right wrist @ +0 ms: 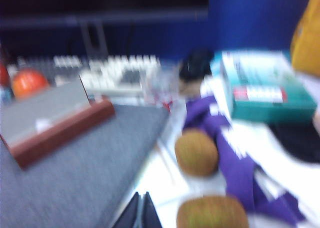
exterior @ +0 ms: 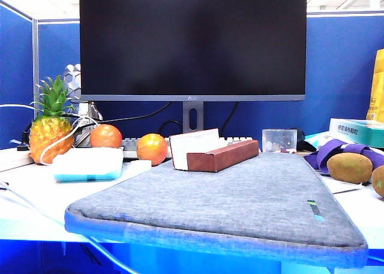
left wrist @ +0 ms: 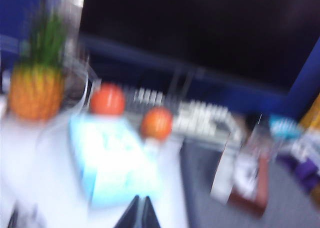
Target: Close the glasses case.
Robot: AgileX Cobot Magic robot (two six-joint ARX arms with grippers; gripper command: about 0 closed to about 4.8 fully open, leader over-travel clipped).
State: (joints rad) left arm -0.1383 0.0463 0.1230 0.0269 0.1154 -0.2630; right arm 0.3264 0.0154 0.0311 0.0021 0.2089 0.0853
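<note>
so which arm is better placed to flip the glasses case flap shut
Probably the left, though it's close. The glasses case sits slightly left of the mat's middle with its flap up. Neither arm shows in the exterior view; both the left gripper and the right gripper are shut and well short of it.

The case [exterior: 219, 154] sits open at the far edge of the mat [exterior: 240, 208], below the monitor [exterior: 192, 43]. Two oranges [exterior: 151, 148] and a pineapple [exterior: 49, 133] lie left; kiwis [exterior: 350, 167] right. Left gripper [left wrist: 140, 213] is short of the tissue pack [left wrist: 112, 160], right gripper [right wrist: 141, 210] by the mat's right edge.
</note>
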